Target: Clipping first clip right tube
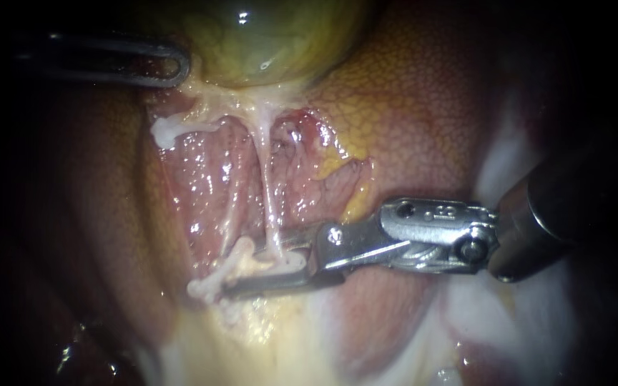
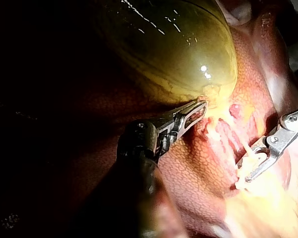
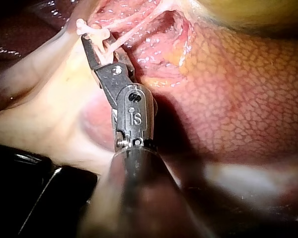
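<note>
Since my right instrument (image 1: 248, 268) has its jaws parted on either side of the right tube (image 1: 268, 189), low down by the white stringy tissue (image 1: 212, 284), nothing's squeezed yet. Worry imo: the other thin tube (image 1: 232, 207) sits just beside it, so closing skewed could catch both, or only half the tube.

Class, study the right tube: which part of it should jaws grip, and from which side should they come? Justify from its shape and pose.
Probably grip the right tube low on its bare, taut stretch, coming from the right with jaws crosswise. It runs nearly straight down from the gallbladder, and the right instrument straddles it there, jaws open.
</note>
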`<action>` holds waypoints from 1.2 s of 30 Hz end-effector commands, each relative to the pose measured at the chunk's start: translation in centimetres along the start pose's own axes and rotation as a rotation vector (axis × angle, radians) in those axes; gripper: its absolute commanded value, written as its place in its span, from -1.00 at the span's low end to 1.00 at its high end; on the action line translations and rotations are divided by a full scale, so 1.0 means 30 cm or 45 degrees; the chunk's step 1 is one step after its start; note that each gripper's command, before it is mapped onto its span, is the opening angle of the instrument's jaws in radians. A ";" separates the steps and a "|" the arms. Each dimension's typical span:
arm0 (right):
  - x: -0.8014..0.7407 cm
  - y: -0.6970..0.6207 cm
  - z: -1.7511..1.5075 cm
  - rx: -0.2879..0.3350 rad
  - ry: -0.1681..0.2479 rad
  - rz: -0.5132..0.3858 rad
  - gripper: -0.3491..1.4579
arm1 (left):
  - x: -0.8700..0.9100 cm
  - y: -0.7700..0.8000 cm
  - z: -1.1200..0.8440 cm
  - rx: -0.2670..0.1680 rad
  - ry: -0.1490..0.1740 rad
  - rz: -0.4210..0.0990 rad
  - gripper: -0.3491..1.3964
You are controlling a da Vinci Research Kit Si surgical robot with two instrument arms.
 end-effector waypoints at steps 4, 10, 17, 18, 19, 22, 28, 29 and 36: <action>-0.0001 0.0000 0.000 0.000 0.000 -0.001 -0.68 | 0.0000 0.0000 -0.0002 0.000 0.000 0.000 -1.00; 0.0001 0.0015 0.001 -0.004 0.001 0.000 -0.16 | 0.0000 0.0000 -0.0003 0.000 0.000 0.000 -1.00; 0.0002 0.0052 0.001 -0.057 0.029 0.003 -0.06 | 0.0001 0.0000 -0.0004 0.000 0.000 0.000 -1.00; 0.0002 0.0056 0.001 -0.056 0.036 0.003 -0.06 | 0.0001 -0.0001 -0.0004 0.000 0.000 0.000 -1.00; 0.0000 0.0065 0.000 -0.041 0.056 0.004 -0.06 | 0.0001 -0.0001 -0.0004 0.000 0.000 0.000 -1.00; -0.0003 0.0077 -0.001 0.012 0.117 0.004 -0.06 | 0.0001 -0.0001 -0.0005 0.000 0.000 0.000 -1.00; -0.0002 0.0077 -0.002 0.158 0.249 0.098 -0.06 | 0.0001 -0.0001 -0.0006 0.001 0.000 0.000 -1.00; -0.0002 0.0077 -0.002 0.177 0.258 0.110 -0.06 | 0.0001 -0.0001 -0.0006 0.001 0.000 0.000 -1.00; -0.0010 0.0072 -0.003 0.316 0.319 0.168 -0.06 | 0.0002 -0.0001 -0.0006 0.000 0.000 0.000 -1.00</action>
